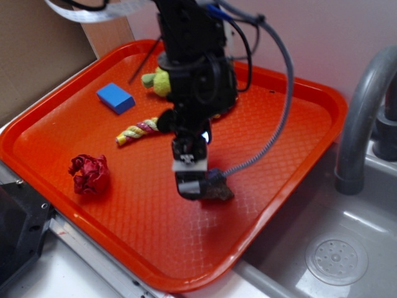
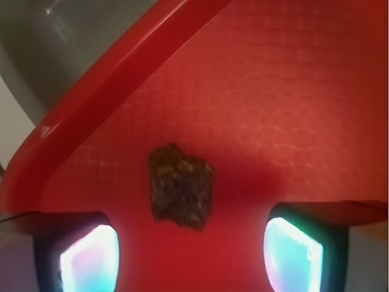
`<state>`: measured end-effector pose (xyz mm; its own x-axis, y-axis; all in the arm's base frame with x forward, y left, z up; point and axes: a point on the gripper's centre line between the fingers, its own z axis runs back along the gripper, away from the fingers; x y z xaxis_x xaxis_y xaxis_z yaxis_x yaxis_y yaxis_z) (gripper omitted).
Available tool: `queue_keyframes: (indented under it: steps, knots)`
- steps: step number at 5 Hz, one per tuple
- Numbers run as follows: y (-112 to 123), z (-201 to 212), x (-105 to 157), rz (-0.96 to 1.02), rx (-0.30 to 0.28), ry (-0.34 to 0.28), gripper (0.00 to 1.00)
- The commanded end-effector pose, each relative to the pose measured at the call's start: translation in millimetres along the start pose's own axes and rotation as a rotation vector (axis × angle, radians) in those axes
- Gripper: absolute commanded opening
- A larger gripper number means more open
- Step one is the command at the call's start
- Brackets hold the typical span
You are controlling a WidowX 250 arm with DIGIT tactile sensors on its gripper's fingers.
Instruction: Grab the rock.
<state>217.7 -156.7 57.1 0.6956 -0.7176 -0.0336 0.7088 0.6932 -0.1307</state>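
Note:
The rock (image 1: pixel 218 187) is a small lumpy brown-grey stone lying on the orange tray (image 1: pixel 285 143), near its front right part. In the wrist view the rock (image 2: pixel 181 185) lies just ahead of the gap between my two fingers. My gripper (image 1: pixel 193 185) hangs low over the tray right beside the rock, on its left in the exterior view. The gripper (image 2: pixel 189 255) is open, with the pads (image 2: pixel 90 258) wide apart and nothing between them.
On the tray lie a dark-red paper wad (image 1: pixel 90 174), a blue block (image 1: pixel 115 97), a striped rope toy (image 1: pixel 138 131) and a green plush toy (image 1: pixel 159 81) behind the arm. A grey sink (image 1: pixel 335 254) with a tap (image 1: pixel 363 118) lies to the right. The tray's rim (image 2: pixel 109 79) runs close ahead.

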Motion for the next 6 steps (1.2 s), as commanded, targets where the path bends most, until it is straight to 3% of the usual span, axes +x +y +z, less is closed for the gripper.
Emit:
queue_keyframes:
  steps: [1,3,4,6]
  knots:
    - [-20,-14,9,-0.038,0.024,0.015,1.00]
    - [-24,-33,14,-0.008,0.094,0.080,1.00]
    - [-28,-32,13,0.028,0.101,0.064,0.00]
    - [-23,-22,5,0.110,0.164,0.072,0.00]
